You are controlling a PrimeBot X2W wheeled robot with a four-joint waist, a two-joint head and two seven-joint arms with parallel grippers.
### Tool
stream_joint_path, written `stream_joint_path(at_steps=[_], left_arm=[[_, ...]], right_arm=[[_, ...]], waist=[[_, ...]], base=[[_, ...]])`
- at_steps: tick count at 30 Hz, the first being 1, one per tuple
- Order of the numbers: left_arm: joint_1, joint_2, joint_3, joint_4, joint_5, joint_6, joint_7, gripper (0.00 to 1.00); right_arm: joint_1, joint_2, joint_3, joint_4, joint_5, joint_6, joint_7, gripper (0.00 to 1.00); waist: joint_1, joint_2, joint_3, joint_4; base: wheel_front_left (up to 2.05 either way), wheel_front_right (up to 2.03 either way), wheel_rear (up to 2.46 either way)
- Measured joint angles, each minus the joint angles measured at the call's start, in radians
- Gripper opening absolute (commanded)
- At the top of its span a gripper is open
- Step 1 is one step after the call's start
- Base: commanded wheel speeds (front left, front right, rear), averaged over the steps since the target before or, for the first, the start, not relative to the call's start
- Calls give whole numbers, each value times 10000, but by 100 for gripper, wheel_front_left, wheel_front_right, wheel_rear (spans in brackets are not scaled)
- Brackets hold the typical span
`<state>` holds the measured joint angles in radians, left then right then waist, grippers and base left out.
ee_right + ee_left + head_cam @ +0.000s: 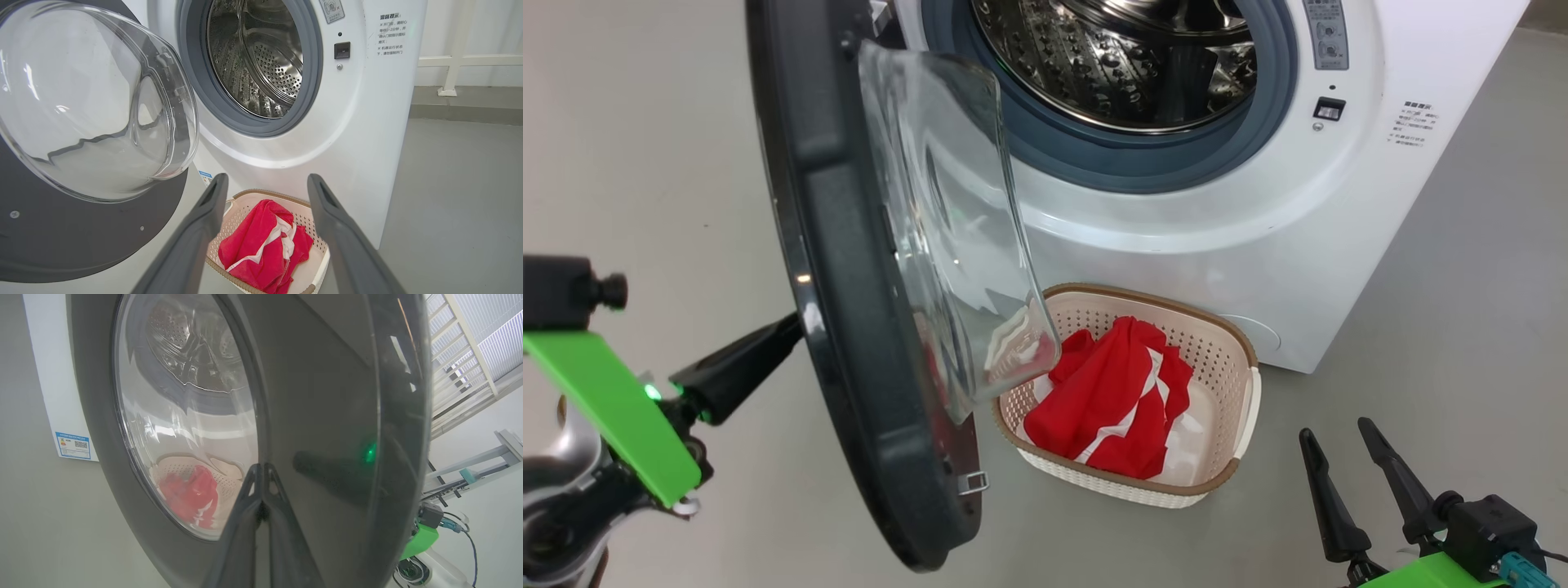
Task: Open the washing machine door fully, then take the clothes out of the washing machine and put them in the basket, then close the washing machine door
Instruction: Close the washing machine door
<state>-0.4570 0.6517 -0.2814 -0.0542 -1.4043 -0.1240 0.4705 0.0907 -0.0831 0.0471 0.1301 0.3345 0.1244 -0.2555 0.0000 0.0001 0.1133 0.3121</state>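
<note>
The washing machine door (849, 327) stands edge-on to the head view, swung out from the white washing machine (1258, 204), whose steel drum (1127, 57) shows no clothes. The red clothes (1115, 400) lie in the cream basket (1225, 343) on the floor before the machine. My left gripper (788, 331) is shut, its tips against the door's black outer face (318, 416), holding nothing. At the lower right my right gripper (1339, 433) hangs open over the floor, right of the basket; its fingers (192, 232) frame the basket (314, 269) and clothes (261, 249).
Grey floor (1462, 327) spreads right of the machine and left of the door. A white railing (457, 61) stands behind the machine on the right. A blue label sticker (73, 445) sits on the machine's front.
</note>
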Motion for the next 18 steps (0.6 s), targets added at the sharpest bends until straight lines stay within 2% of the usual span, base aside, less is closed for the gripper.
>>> stream_joint_path(at_steps=[9, 11, 13, 15, 16, 18], left_arm=[[874, 244, -546, 732, 167, -2, -1415, 0], [1036, 267, -704, 947, 297, -2, -1818, 11], [1245, 238, -830, 1137, 303, -2, -2257, 26], [1470, 224, -943, 1377, 305, -4, -2727, 36], [1702, 138, -1053, 1597, 286, -4, -3168, 45], [1932, 29, -1166, 1843, 268, -4, -3593, 53]], right_arm=[[5, 4, 23, 0, 0, 0, 0, 100], [5, -13, 38, 0, 0, 0, 0, 100], [6, -33, 86, 13, 0, 0, 0, 100], [11, -59, 155, 33, 0, 0, 0, 100], [31, -69, 215, 40, 0, 0, 0, 100], [56, -81, 278, 67, 0, 0, 0, 100]], waist=[[0, 0, -66, 213], [0, -1, -86, 288], [0, -1, -115, 362], [0, 0, -157, 432], [0, 0, -196, 498], [0, -1, -233, 552]], base=[[0, 0, 0], [0, 0, 0], [0, 0, 0], [0, 0, 0], [0, 0, 0], [0, 0, 0]])
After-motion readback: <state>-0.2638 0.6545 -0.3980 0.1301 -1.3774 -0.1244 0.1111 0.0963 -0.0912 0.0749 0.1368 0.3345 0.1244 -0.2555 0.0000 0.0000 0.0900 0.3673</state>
